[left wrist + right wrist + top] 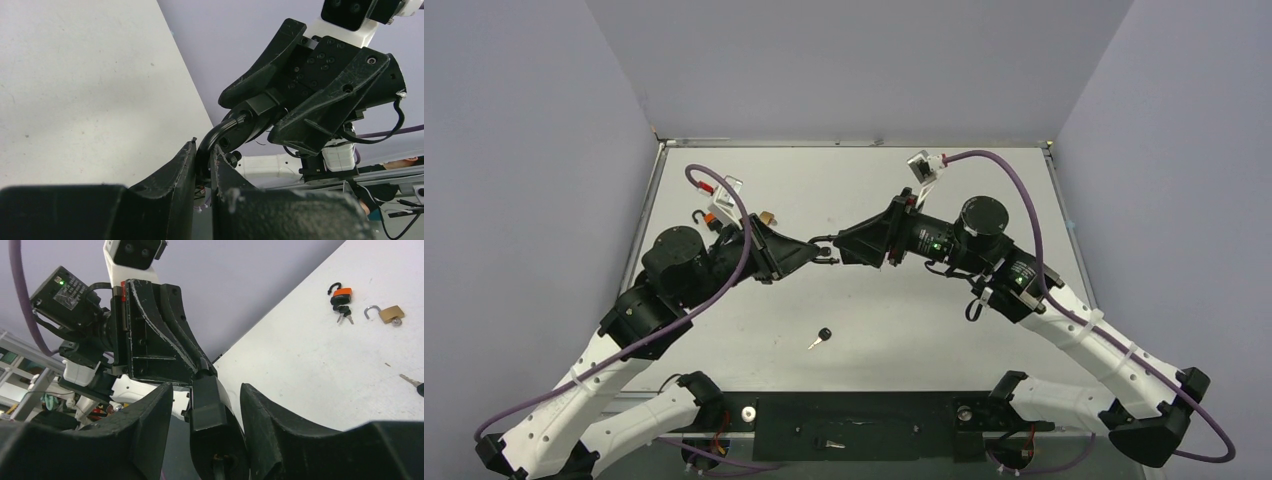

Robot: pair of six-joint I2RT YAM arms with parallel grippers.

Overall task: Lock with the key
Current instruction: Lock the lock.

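A black padlock (823,249) hangs in the air between my two grippers at the table's middle. My left gripper (202,145) is shut on its curved black shackle (222,131). My right gripper (206,387) is open, its jaws on either side of the padlock body (212,410), with a wide gap on the left side and a narrow one on the right. A black-headed key (822,337) lies loose on the table nearer the arm bases; its blade shows at the right edge of the right wrist view (412,382).
An orange padlock with a bunch of keys (341,296) and a brass padlock with its shackle open (387,314) lie at the back left of the table, beside the left arm (714,213). Grey walls enclose the table.
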